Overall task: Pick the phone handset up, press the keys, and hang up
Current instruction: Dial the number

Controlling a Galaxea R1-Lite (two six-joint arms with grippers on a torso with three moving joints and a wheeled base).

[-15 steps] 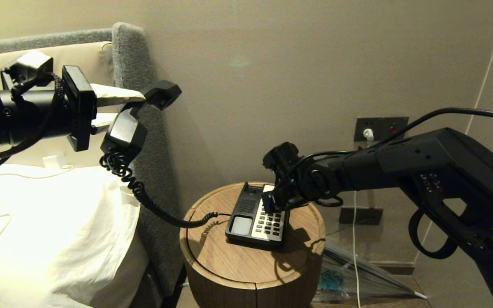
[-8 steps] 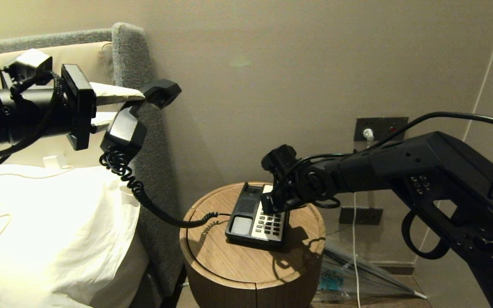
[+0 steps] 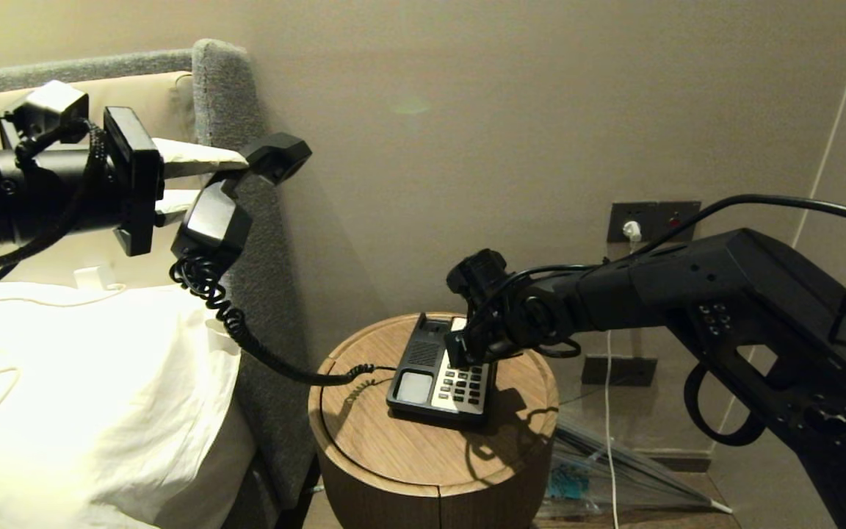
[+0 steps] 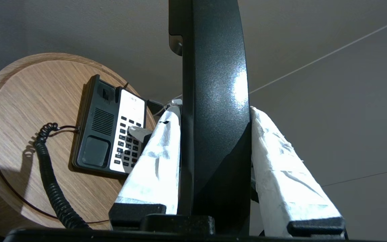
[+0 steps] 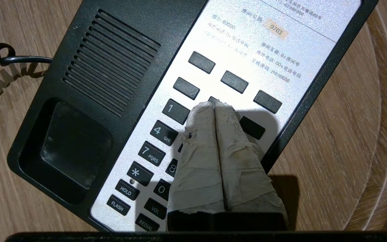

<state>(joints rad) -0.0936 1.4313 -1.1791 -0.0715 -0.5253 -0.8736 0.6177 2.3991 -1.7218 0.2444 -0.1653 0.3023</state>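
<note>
head view: the left gripper [image 3: 199, 180] is up at ten o'clock, over the bed [image 3: 85, 397], its taped fingers clamped on the phone handset [image 3: 236, 198]. the handset hangs in the air beside the grey headboard [image 3: 247, 294], and its coiled cord [image 3: 247, 338] sags toward five o'clock to the phone base [image 3: 438, 367] on the round wooden table [image 3: 423, 441]. the right gripper [image 3: 460, 353] comes in from three o'clock and sits over the keys [image 3: 463, 386].

left wrist view: the handset [image 4: 213, 117] stands between the two white-wrapped fingers [image 4: 156, 161], pinched on both sides. the base [image 4: 106, 134] lies at nine o'clock on the table [image 4: 29, 101].

right wrist view: the right gripper [image 5: 215, 106] has its fingers pressed together with nothing between them. the tips are at the upper rows of the keys [image 5: 180, 111], just beside the "1" key; whether they touch a key is not clear.
</note>
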